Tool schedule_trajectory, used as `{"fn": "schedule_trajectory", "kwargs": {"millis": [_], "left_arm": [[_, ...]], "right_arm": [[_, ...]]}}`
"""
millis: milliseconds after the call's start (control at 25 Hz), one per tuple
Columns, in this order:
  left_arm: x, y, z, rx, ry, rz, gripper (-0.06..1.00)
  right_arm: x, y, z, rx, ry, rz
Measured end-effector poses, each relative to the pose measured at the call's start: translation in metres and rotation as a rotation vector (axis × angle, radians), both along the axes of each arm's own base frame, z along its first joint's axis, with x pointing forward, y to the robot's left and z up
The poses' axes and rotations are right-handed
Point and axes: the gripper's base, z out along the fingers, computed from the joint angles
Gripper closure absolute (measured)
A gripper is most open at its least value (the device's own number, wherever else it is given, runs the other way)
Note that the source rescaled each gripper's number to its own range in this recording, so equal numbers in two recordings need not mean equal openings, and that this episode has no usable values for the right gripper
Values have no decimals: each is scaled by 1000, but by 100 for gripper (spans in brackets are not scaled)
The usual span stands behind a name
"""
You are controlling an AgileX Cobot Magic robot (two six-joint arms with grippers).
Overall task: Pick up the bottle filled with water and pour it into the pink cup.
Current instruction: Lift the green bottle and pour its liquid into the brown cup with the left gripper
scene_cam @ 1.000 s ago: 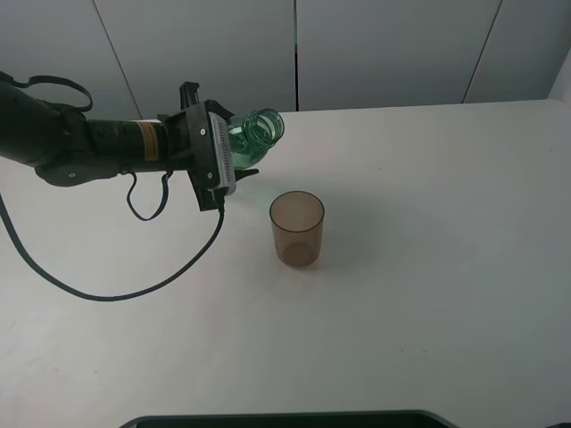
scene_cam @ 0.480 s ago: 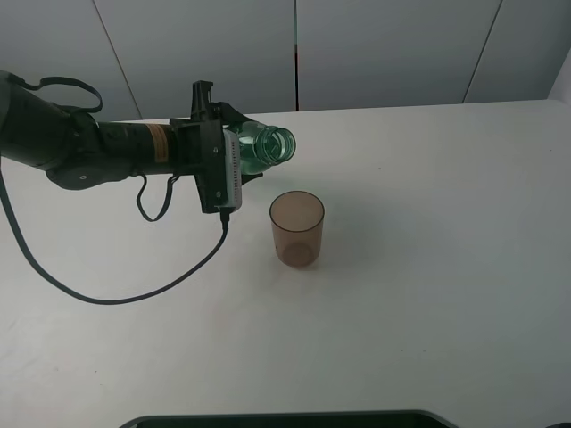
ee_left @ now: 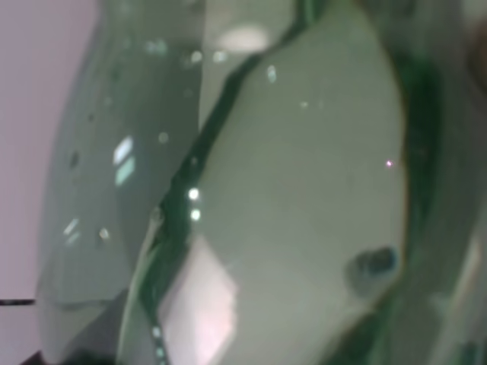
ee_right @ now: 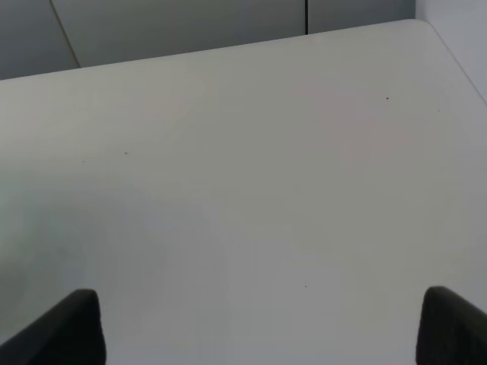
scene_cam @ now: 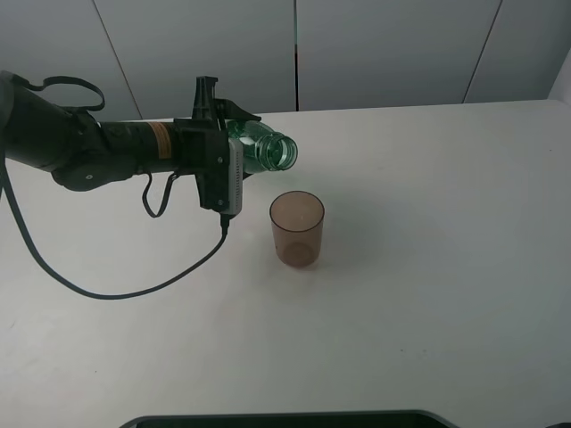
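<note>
My left gripper is shut on the green-tinted bottle and holds it tipped almost on its side above the table. The open mouth points right and slightly down, above and a little left of the pink cup. The cup stands upright on the white table. No water shows running from the mouth. In the left wrist view the bottle's body fills the frame, with liquid and droplets inside. My right gripper is out of the high view; its two dark fingertips stand wide apart over bare table.
A dark cable hangs from the left arm and loops over the table left of the cup. A dark edge runs along the table's front. Grey wall panels stand behind the table.
The left gripper has rolled further and moved slightly right. The bottle has tilted a little further, from mouth slightly up to slightly down, and its mouth has come closer above the cup. The cup has not moved.
</note>
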Motion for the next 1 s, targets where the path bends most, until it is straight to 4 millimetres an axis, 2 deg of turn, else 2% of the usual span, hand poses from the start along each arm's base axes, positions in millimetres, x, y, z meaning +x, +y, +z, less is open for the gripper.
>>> {"fn": "schedule_trajectory", "kwargs": {"millis": [1000], "left_arm": [[1,0,1,54,-97,-38,94]], "right_arm": [[0,0,0,0,0,0]]}}
